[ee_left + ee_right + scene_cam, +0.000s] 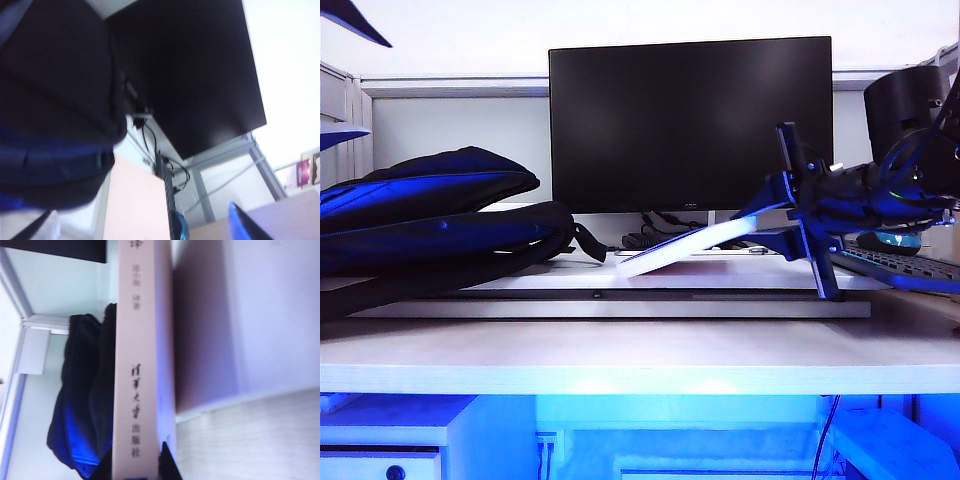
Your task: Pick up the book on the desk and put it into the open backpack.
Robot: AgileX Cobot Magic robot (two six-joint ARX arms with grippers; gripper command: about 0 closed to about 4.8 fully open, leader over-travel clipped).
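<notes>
Landmark: the black monitor point(690, 122), standing at the back of the desk point(620, 355) on the raised white shelf board point(610, 305).

Book: the pale pinkish-beige softcover book point(682, 247) is just below the monitor's lower edge, right of its middle. It is tilted, its right end lifted and its left end low, at or just above the shelf board. In the right wrist view its spine point(140, 365) fills the middle of the picture, printed with Chinese characters.

Right gripper: the right gripper point(798, 215) is at the monitor's lower right corner, partly in front of the screen. Its blue jaws are clamped on the book's raised right end. In the right wrist view a dark fingertip point(167, 462) lies against the book.

Backpack: the dark navy-black backpack point(430, 215) lies on its side to the left of the monitor, reaching the screen's left edge. Blue lining shows at its opening, and a black strap point(590, 243) trails under the monitor's lower left corner.

Left gripper: its fingers show, partly cut off, at the exterior view's top left edge. The left wrist view looks at the backpack point(55, 105) and the monitor point(195, 75) behind it. One blue finger point(245, 225) shows at the picture's edge; its jaws stand wide apart, with nothing between them.

Keyboard: a black keyboard point(895, 262) lies below and to the right of the monitor, behind the right arm.
</notes>
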